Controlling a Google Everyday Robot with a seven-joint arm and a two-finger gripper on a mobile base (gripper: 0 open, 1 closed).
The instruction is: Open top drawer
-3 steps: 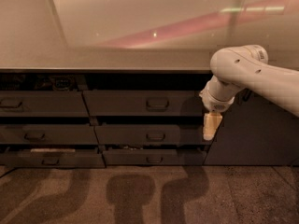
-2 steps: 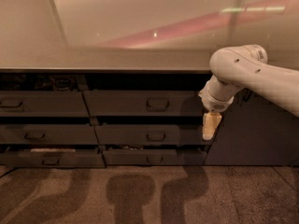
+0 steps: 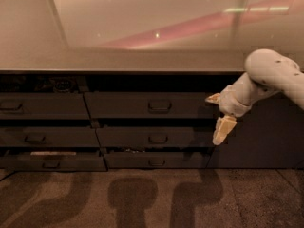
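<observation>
Item: top drawer (image 3: 128, 106). Dark grey flat front with a small protruding handle (image 3: 159, 106) at centre. It sits directly under the counter (image 3: 142, 61), with a dark gap between its upper edge and the counter lip.

Below it: middle drawer (image 3: 123, 138) and bottom drawer (image 3: 128, 160), each with the same kind of handle.

To the left: a second column of three dark drawers (image 3: 42, 137).

Gripper (image 3: 214, 119): at the right end of the top drawer's front, on the pale arm (image 3: 266, 77) that enters from the right edge. Jaws spread: one cream finger (image 3: 223, 129) points down over the middle drawer's right end, and the other tip lies level with the top drawer. Whether it touches the front cannot be told.

Floor (image 3: 266, 198): speckled, carrying dark shadows.
</observation>
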